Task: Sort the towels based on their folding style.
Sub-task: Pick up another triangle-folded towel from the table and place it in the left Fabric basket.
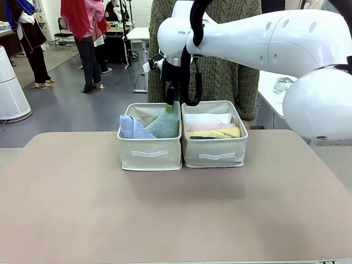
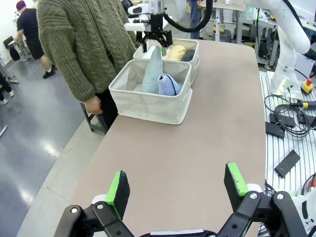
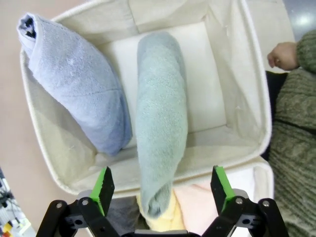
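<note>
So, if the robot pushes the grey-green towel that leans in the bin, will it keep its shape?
The grey-green towel looks like soft terry, so it would likely bend. It leans across the bin's rim, so a push may tip it over. Being cone-shaped, it could loosen.

A robotics lab in a large open hall: around the tan surface (image 1: pixel 176 203) run grey polished floor (image 1: pixel 66 104), other work tables (image 1: pixel 137 33), loose cables (image 2: pixel 289 103), and people standing (image 1: pixel 82 33) farther back.
</note>
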Robot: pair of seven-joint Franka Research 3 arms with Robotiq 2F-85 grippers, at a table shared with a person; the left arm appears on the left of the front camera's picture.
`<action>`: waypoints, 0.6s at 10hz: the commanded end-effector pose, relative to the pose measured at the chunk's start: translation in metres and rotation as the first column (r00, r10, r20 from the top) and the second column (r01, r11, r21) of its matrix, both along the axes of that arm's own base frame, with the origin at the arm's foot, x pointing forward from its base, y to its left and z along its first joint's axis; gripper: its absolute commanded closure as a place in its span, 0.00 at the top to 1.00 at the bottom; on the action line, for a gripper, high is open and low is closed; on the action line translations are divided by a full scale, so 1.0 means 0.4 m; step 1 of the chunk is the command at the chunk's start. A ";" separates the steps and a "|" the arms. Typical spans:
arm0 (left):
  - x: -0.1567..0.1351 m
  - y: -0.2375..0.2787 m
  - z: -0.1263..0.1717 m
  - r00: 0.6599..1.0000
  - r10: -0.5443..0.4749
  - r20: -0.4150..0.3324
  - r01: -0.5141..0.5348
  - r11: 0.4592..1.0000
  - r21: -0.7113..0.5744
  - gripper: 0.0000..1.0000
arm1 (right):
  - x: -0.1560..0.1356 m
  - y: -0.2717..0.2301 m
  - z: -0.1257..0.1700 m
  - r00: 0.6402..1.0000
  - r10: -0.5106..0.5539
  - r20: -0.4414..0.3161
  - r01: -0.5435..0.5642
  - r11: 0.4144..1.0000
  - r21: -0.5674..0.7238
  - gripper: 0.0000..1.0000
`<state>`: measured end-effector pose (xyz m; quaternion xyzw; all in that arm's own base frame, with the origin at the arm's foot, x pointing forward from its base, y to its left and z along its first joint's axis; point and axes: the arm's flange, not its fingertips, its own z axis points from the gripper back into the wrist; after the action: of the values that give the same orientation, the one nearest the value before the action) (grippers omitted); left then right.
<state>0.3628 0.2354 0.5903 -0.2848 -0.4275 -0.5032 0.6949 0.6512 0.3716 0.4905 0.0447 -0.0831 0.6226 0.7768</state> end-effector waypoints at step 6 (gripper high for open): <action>-0.007 0.004 0.000 1.000 -0.012 0.010 0.012 1.000 0.007 1.00 | -0.418 -0.475 0.182 0.941 -0.329 0.085 0.311 0.934 0.174 1.00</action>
<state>0.3627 0.2357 0.5901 -0.2849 -0.4275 -0.5028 0.6952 0.5442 0.2066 0.6083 0.0483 -0.1545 0.4792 0.8627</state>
